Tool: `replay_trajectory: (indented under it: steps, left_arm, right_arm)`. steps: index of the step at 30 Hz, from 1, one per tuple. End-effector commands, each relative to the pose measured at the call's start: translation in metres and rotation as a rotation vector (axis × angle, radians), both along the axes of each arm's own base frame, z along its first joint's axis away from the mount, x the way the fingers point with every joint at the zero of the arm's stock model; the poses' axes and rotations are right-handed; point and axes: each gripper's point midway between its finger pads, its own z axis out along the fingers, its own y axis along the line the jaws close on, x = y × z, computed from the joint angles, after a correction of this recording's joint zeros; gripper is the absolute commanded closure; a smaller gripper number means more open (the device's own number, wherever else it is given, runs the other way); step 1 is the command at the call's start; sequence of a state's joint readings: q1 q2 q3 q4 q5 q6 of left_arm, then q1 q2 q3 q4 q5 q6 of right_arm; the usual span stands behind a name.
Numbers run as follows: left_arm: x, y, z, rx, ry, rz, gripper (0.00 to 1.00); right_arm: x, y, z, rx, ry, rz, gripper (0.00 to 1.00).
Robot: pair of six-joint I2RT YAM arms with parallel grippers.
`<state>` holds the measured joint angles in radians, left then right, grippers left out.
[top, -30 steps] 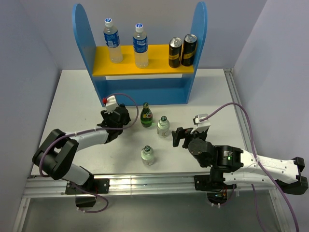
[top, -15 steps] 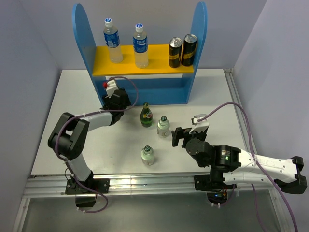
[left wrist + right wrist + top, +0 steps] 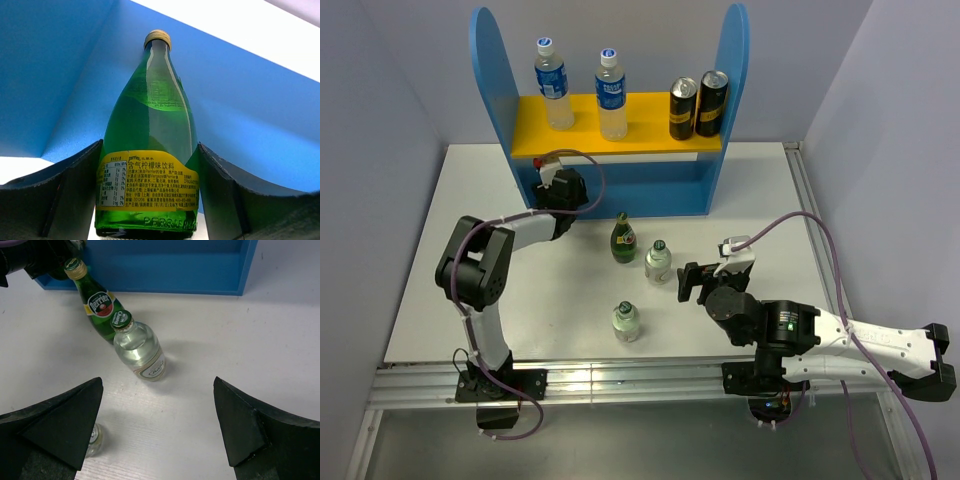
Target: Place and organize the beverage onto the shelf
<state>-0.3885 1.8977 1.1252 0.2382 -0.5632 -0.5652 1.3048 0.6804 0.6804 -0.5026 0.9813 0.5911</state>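
Note:
My left gripper (image 3: 564, 190) is shut on a dark green glass bottle (image 3: 150, 125) with a yellow label and holds it upright inside the lower level of the blue shelf (image 3: 620, 190); from above the bottle is hidden. A second green bottle (image 3: 623, 238) and two short clear bottles (image 3: 658, 262) (image 3: 626, 321) stand on the table. Two clear blue-label bottles (image 3: 551, 85) (image 3: 611, 82) stand on the yellow board (image 3: 620, 135). My right gripper (image 3: 690, 283) is open and empty, just right of the farther short bottle.
Two black-and-gold cans (image 3: 697, 105) stand on the right of the yellow board. The shelf's tall side panels (image 3: 492, 90) flank both levels. The shelf base (image 3: 165, 265) lies beyond the table bottles in the right wrist view. Grey walls close in the table.
My left arm has carried the green bottle away from the table's middle left and forward into the shelf's lower level. The right arm has hardly moved.

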Motion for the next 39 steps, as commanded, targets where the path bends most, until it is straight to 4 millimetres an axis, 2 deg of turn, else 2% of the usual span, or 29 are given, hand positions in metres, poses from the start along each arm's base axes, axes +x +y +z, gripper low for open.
replay_trajectory:
  steps: [1,5,9,12,14,15,16,21,27,34,37,38,39]
  left_arm:
    - [0.025,-0.015,0.06,-0.075,-0.137,-0.041,1.0]
    - [0.012,-0.021,0.048,-0.098,-0.035,-0.066,1.0]
    - [-0.016,-0.022,0.033,-0.114,0.071,-0.088,1.0]
    - [-0.052,-0.02,0.023,-0.11,0.122,-0.096,1.0]
    - [-0.068,-0.019,0.019,-0.091,0.14,-0.086,1.0]
    - [-0.077,-0.025,0.026,-0.086,0.131,-0.101,1.0]
    - [-0.091,-0.021,0.015,-0.065,0.164,-0.093,1.0]
    - [-0.137,-0.032,0.004,-0.043,0.203,-0.136,1.0]
    - [-0.179,-0.038,-0.022,-0.012,0.286,-0.159,1.0]
    - [-0.21,-0.041,-0.048,0.036,0.401,-0.18,1.0]
    - [-0.216,-0.042,-0.056,0.068,0.46,-0.199,0.99]
    - [-0.217,-0.042,-0.058,0.073,0.475,-0.202,0.89]
    - [-0.218,-0.046,-0.061,0.073,0.497,-0.219,0.83]
  right_arm:
    - [0.003,-0.002,0.006,0.016,-0.025,-0.033,0.02]
    - [0.003,-0.001,0.004,0.013,-0.018,-0.028,0.02]
    - [0.001,-0.001,0.004,0.023,-0.012,-0.024,0.02]
    - [0.0,-0.003,0.006,0.041,-0.006,-0.025,0.02]
    - [-0.001,-0.004,0.006,0.051,-0.002,-0.025,0.02]
    - [-0.001,-0.004,0.007,0.06,-0.001,-0.023,0.02]
    - [-0.002,-0.004,0.006,0.062,-0.001,-0.022,0.02]
    - [-0.002,-0.007,0.007,0.079,0.0,-0.028,0.02]
    - [-0.003,-0.011,0.007,0.096,0.006,-0.038,0.03]
    - [-0.005,-0.017,0.006,0.116,0.009,-0.043,0.03]
    - [-0.005,-0.017,0.005,0.119,0.009,-0.043,0.03]
    - [-0.005,-0.017,0.004,0.115,0.01,-0.043,0.03]
    - [-0.005,-0.017,0.004,0.113,0.011,-0.043,0.03]
